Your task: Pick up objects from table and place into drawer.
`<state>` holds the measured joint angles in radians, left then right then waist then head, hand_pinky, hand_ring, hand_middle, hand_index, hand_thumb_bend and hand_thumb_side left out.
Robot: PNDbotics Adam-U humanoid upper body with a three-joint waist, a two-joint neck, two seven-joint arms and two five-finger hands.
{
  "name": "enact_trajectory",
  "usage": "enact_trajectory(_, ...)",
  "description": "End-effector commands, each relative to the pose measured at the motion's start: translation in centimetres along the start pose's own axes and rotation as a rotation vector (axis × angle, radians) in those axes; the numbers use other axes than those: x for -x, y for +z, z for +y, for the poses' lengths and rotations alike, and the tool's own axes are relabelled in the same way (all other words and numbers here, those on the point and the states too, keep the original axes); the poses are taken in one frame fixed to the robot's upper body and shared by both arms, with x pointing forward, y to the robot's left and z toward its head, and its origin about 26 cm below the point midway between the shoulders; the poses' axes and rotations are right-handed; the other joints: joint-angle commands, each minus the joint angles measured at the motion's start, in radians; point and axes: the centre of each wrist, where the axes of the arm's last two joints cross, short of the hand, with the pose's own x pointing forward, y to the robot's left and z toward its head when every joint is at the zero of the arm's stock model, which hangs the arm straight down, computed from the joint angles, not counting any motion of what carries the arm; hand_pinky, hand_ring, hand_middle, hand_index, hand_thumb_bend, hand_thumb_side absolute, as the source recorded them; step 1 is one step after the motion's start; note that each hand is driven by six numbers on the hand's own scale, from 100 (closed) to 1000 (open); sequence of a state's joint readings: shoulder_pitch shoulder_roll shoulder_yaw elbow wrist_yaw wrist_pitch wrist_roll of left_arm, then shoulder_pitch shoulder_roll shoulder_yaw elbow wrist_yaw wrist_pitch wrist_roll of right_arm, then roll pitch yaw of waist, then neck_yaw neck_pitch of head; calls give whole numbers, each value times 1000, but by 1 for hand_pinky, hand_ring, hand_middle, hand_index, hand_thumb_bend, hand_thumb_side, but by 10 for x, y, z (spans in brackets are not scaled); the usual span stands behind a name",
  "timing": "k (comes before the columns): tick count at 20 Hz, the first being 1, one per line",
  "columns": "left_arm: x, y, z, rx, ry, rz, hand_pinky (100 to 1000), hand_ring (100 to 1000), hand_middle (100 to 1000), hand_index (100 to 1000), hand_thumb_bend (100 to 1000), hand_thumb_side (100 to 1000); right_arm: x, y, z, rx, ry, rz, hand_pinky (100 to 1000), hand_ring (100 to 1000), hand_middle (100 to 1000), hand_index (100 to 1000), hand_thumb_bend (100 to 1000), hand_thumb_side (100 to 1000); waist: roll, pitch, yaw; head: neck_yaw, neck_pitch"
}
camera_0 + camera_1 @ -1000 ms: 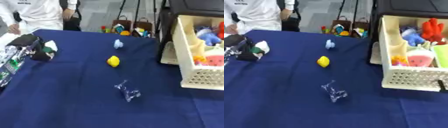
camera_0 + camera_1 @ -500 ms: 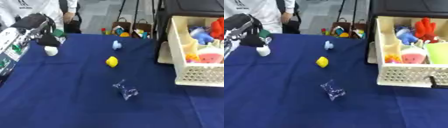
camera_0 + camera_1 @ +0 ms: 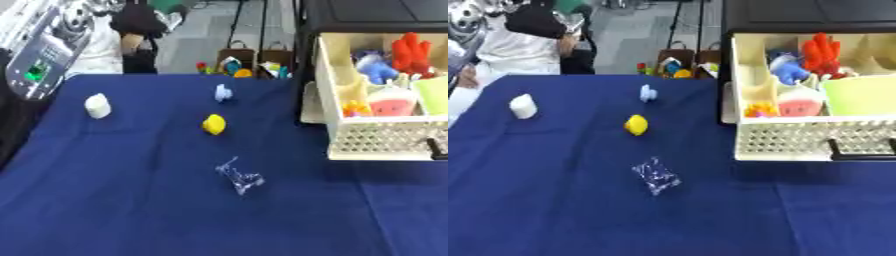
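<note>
My left hand [image 3: 144, 20] sits high in the upper left of the frame, lifted well clear of the blue table [image 3: 131, 200]. It shows only as a dark lump at the end of the silver arm, so I cannot tell whether its fingers are curled or straight, or whether it carries anything. My right hand shows in neither view.

The drawer [image 3: 815, 135] stands pulled open at the right edge, its perforated white front facing me. I judge it is left that way so things can be dropped in from above. It already holds a red piece [image 3: 822, 52], a blue toy [image 3: 785, 70], a watermelon-slice piece [image 3: 798, 106] and a pale green container [image 3: 859, 95].

Four things lie on the cloth, well apart from one another:
- a white block [image 3: 97, 106] at left, nearest my raised hand;
- a pale blue thing [image 3: 224, 92] near the far edge;
- a yellow lump [image 3: 213, 124] at centre;
- a clear, crinkled packet [image 3: 656, 176] nearest me, which will likely be awkward to pinch.
</note>
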<state>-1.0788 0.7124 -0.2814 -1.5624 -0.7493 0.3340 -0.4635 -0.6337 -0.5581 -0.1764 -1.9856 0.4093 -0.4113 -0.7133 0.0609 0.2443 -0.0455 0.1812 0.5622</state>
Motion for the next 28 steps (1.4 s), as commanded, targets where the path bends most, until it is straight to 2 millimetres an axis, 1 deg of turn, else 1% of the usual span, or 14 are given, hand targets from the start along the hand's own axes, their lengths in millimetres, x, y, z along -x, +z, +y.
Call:
enact_trajectory(1,-12,-6,15,-48,15,-31,159,357,341,474,216,558,-3,-9,1,4,-19,-31,763,789,746,842,100,1000,2,-26,-8,1,8)
enact_trajectory(8,-49,-21,27,-121,98,-137,145,345,326,457,228,561,-5,-11,6,13,-42,-21,764,789,747,843,100,1000,22,-32,-46,15,21)
enact_trajectory(12,-70,-25,30,-155,153,-204,137,339,320,450,237,563,-7,-14,10,24,-66,-21,764,790,747,844,100,1000,35,-25,-77,25,23)
enact_trajectory(14,-78,-27,29,-166,176,-226,135,338,319,449,246,564,-8,-15,12,30,-75,-23,764,790,746,844,100,1000,40,-20,-91,31,18)
enact_trajectory(19,-87,-36,17,-152,194,-246,132,336,315,446,256,562,-8,-18,14,46,-85,-27,765,789,746,844,100,1000,47,-13,-113,35,9)
enact_trajectory(28,-93,-54,-18,-51,267,-295,124,325,301,433,275,564,-9,-20,16,66,-97,-29,765,789,746,843,100,1000,54,-2,-130,37,-5)
